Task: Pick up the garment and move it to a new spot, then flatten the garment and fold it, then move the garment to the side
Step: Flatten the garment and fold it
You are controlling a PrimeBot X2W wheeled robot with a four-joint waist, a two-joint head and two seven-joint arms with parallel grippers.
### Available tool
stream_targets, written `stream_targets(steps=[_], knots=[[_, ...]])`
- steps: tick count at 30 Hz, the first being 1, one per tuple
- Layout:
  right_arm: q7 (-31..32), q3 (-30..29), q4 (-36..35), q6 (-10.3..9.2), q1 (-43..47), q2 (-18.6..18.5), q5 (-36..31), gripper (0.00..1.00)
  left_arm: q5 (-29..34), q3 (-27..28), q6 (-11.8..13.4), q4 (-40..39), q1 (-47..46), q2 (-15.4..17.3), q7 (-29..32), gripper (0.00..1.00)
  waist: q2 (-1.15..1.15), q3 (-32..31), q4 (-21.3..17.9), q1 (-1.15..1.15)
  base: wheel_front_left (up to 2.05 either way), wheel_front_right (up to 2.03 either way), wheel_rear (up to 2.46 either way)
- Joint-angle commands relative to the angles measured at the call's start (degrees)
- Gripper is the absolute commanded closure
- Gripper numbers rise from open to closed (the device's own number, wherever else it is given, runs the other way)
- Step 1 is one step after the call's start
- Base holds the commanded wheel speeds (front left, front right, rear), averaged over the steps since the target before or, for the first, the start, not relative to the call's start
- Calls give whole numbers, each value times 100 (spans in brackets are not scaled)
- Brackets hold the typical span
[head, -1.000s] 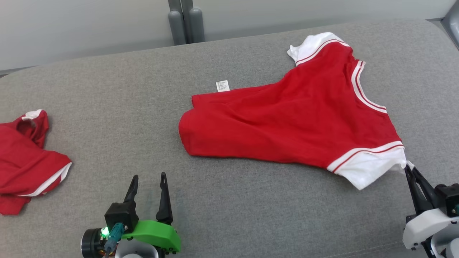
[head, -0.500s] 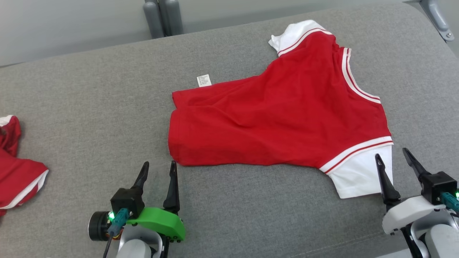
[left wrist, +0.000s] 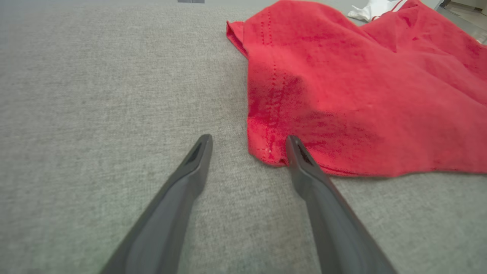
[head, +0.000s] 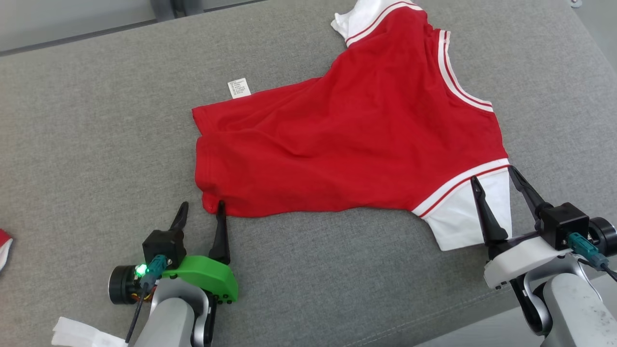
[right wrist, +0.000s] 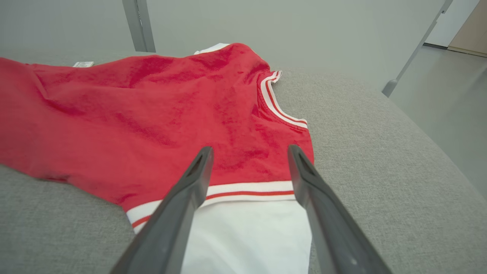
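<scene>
Setting: probably a robot test room or lab. Evidence: plain pale wall (right wrist: 266, 23); smooth grey floor (right wrist: 449, 99); upright grey metal frame posts (right wrist: 131, 26); a slanted metal leg (right wrist: 389, 88) with rounded foot; one wide grey fabric-covered pad (head: 96, 144) with stitched seam.

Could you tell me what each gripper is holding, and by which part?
Nothing: both are open, the left gripper at the hem of the shirt, the right gripper over its white sleeve.

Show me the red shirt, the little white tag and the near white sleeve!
red shirt (head: 347, 144), head view, middle of red body.
white tag (head: 239, 88), head view, centre of label.
near white sleeve (head: 455, 221), head view, plain white cloth below stripes.
</scene>
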Motion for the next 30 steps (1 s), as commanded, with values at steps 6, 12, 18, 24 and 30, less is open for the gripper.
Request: stream_targets(steps=[6,12,18,24,30], knots=[[-18,-2,20,-8,-139,64,13,0,120,-148,15,102,-167,25,15,0,0,195,-146,0,0,0,0],[-19,-24,70,-8,-164,89,7,0,-4,-340,29,51,-39,31,14,100,0,68,42,0,0,0,0],[-19,-40,83,-8,-58,136,15,0,-102,-165,189,-355,168,33,6,100,0,-219,426,0,0,0,0],[-19,-89,178,-8,118,230,29,0,-13,112,299,-694,568,34,6,100,0,-617,934,0,0,0,0],[-19,-72,225,-8,211,406,-35,0,88,449,330,-748,868,32,6,100,0,-841,1213,0,0,0,0]])
